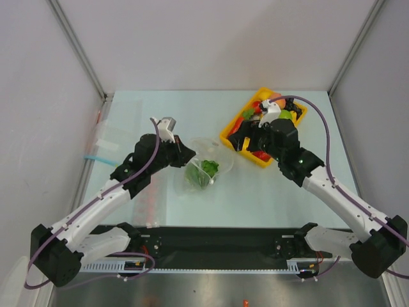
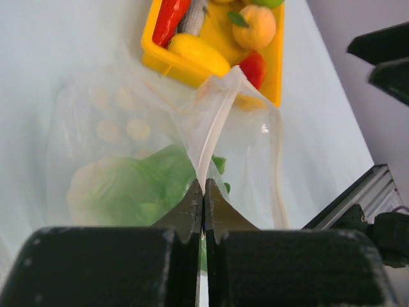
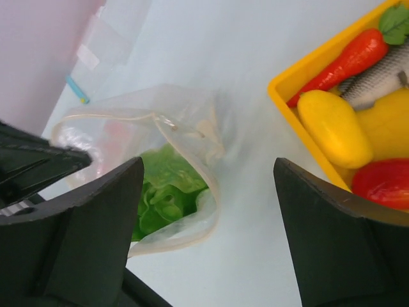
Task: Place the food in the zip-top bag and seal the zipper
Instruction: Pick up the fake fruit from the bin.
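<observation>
Pale blue-green table [image 1: 255,192] sits inside a box of grey walls. Near the middle lies the zip-top bag [image 1: 206,160], clear and soft, with green lettuce [image 1: 203,173] inside it. In the left wrist view the lettuce looks blurry through the plastic, and the black body of the pincer hides its bottom part.

The left gripper [image 2: 203,195] is closed tight on the edge of the bag's mouth. It pinches the zipper [image 2: 214,137], a thin pale strip that stands up from the fingers. The mouth gapes open.

The right gripper [image 3: 208,165] is spread wide and holds nothing. It hangs near the yellow tray [image 3: 287,105], with the bag on one side of its view and the tray on the other.

In the top view the right arm covers much of the tray, so only bits of food peek out. The right wrist view shows a yellow fruit [image 3: 333,126], a long red-orange veggie [image 3: 345,61], a grey fish [image 3: 377,77] and a red fruit [image 3: 383,182]. The fish and the red fruit are cut off at the edge.

A flat bag with a blue strip [image 1: 102,146] lies far left, hard to make out.
</observation>
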Robot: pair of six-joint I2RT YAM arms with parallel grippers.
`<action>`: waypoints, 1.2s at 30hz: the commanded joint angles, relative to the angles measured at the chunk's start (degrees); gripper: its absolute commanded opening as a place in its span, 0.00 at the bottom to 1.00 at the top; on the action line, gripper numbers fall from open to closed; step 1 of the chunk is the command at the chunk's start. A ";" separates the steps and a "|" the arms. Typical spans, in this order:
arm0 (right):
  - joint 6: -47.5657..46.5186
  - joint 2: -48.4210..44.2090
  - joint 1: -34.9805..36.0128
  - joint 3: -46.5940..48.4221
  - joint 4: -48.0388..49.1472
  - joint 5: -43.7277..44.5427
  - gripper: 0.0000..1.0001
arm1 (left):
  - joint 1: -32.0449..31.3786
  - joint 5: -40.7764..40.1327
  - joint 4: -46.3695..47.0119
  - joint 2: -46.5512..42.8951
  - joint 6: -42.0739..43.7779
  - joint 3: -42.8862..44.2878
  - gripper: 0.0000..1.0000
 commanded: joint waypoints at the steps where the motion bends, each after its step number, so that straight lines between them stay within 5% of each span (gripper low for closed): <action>1: -0.69 1.75 -1.97 -1.31 4.90 3.52 0.88 | -3.62 -6.07 8.31 -4.04 -2.04 -2.56 0.00; 15: -3.33 31.54 -11.38 14.94 -4.76 4.93 0.94 | -8.38 -7.48 10.35 -2.11 0.86 -4.68 0.01; 22: -5.16 37.87 -12.27 17.05 -5.80 -4.38 0.92 | -8.56 -10.21 10.61 -6.60 1.39 -6.70 0.01; 36: -9.30 45.17 -11.56 22.51 -14.52 2.12 0.93 | -9.17 -11.17 9.56 -7.21 2.97 -6.09 0.01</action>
